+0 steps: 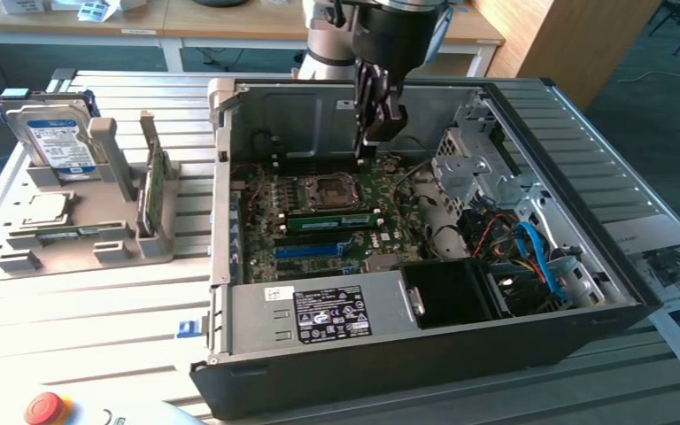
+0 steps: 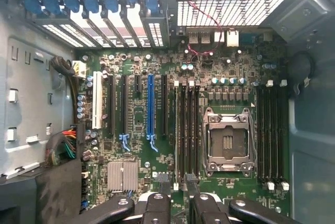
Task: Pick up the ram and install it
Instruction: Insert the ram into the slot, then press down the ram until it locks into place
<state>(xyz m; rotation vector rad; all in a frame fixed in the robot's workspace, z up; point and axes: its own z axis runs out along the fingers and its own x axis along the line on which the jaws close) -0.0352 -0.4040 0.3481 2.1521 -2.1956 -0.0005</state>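
**A:** What lies nearest in the exterior view?

**B:** A round red push-button (image 1: pixel 45 408) at the near edge of the pale slatted metal surface (image 1: pixel 92 310). Just behind it is the open black computer case (image 1: pixel 435 363). A grey boxy power supply with a black-and-white label (image 1: pixel 316 317) runs along its near wall.

**A:** And the ram?

**B:** Further in, on the green motherboard (image 1: pixel 266 212). The long, narrow green circuit-board ram (image 1: pixel 330 220) stands on edge in a slot. It is between a blue expansion slot (image 1: pixel 316 251) and the square silver processor socket (image 1: pixel 328 189), parallel to both.

**A:** Is the pincer on it?

**B:** No. The black two-fingered pincer (image 2: pixel 177 188) hangs above the board, apart from the ram. Its fingers are slightly apart with nothing between them. In the exterior view it is seen against the case's rear wall.

**A:** Anything off to the side?

**B:** A grey moulded holder (image 1: pixel 81 257) rests on the surface at the exterior view's left, well apart from the pincer. Near its front lies a narrow green strip (image 1: pixel 74 232); I cannot tell whether it is another memory stick. Behind that, a taller green circuit card (image 1: pixel 151 186) stands upright. At the back is a silver hard drive with a blue-white label (image 1: pixel 57 133), also upright.
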